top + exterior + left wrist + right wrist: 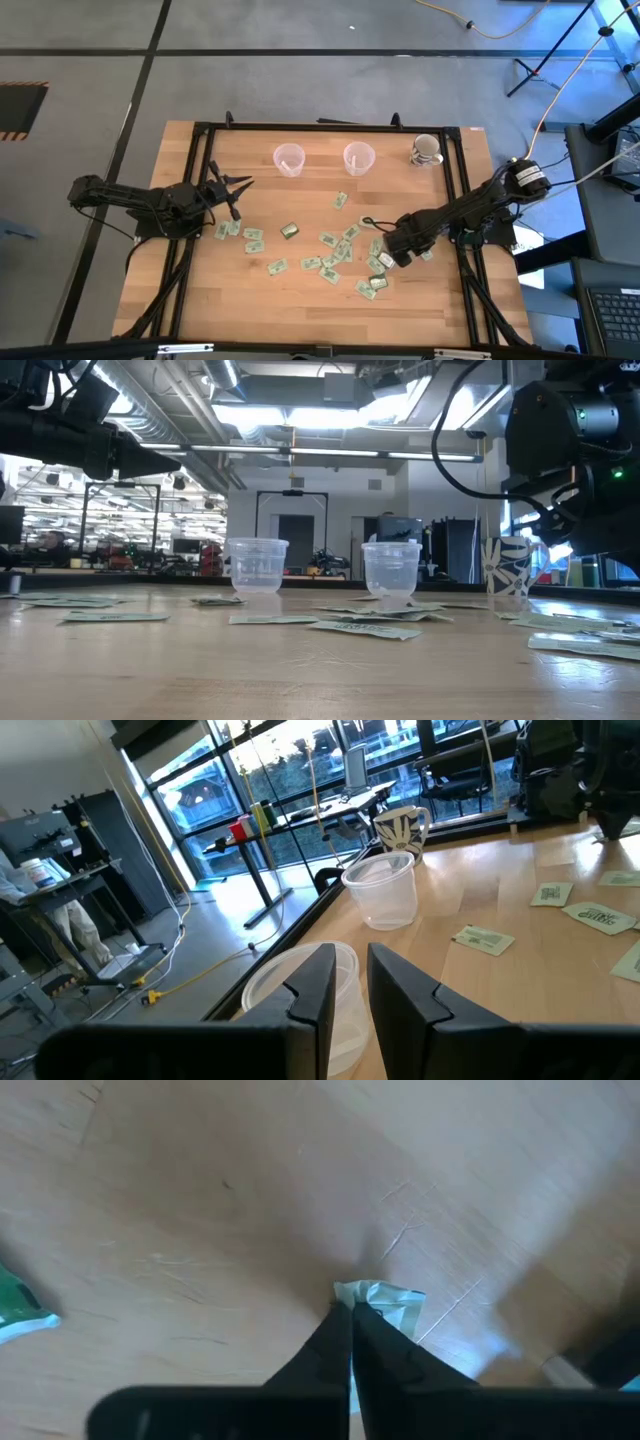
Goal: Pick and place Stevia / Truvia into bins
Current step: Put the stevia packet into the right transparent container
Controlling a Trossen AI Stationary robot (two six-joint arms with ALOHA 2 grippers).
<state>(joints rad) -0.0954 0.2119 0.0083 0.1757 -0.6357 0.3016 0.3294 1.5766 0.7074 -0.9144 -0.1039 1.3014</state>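
Grasp step: my right claw (350,1318) is pinched shut on one crumpled sachet (385,1302) at the right of the scatter. Next move, as I judge it: lift and carry it to the far right cup (358,157).

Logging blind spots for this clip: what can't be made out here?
- High view: the right claw covers its sachet; sachet print is too small to read.
- Right wrist view: the sachet is crumpled and mostly behind the fingertips.
- Left wrist view: the near cup is partly hidden by the left claw.
- Low view: the right claw's tips don't show.
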